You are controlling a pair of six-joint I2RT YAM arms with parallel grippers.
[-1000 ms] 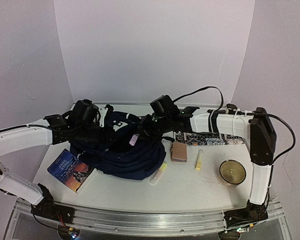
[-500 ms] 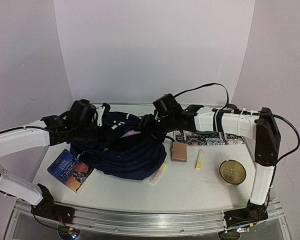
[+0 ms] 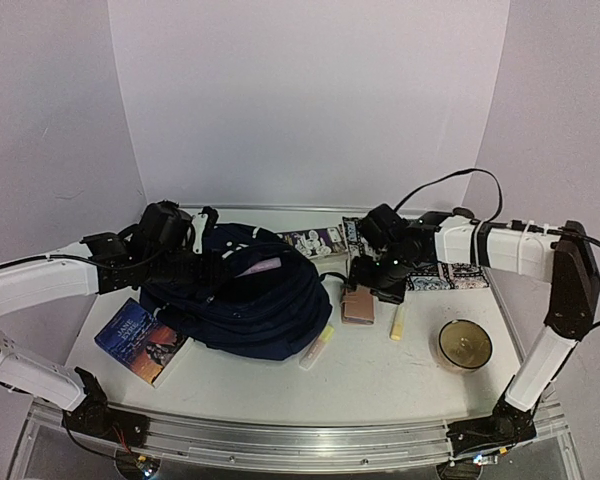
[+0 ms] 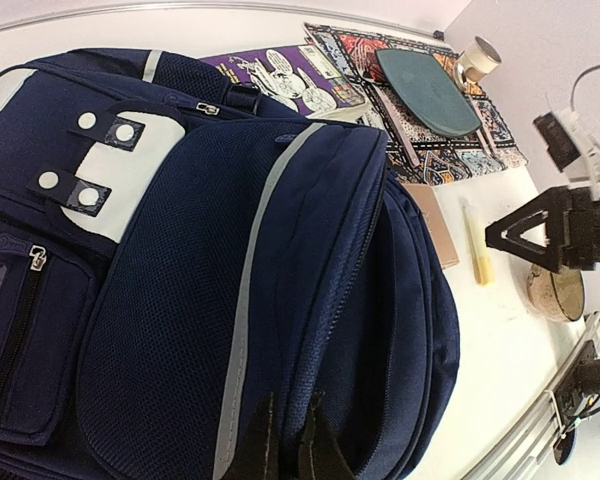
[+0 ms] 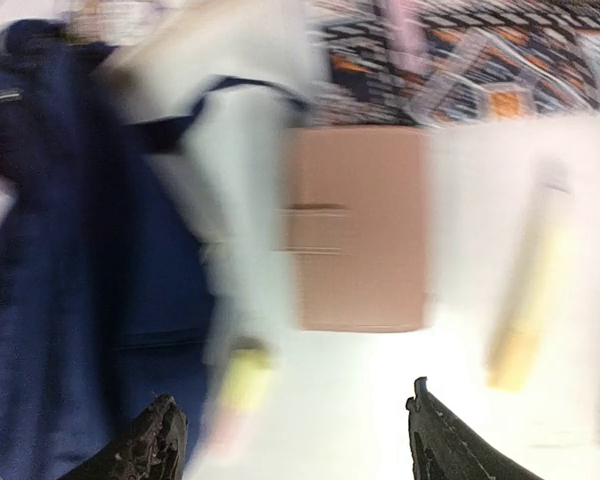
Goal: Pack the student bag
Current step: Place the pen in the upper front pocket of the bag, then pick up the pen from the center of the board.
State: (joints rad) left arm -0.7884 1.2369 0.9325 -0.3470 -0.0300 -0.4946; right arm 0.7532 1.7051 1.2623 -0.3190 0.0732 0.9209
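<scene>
The left gripper [image 4: 280,445] pinched the student bag [image 4: 180,250] fabric; the right gripper [image 5: 295,440] hung wide open and empty over a wallet [image 5: 360,225].

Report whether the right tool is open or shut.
Open. In the right wrist view the right tool shows its fingers standing wide apart, with nothing gripped between them.

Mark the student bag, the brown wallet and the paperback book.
student bag [image 3: 250,310], top external view, middle of navy fabric.
brown wallet [image 3: 358,305], top external view, centre of its face.
paperback book [image 3: 140,340], top external view, centre of its cover.
</scene>
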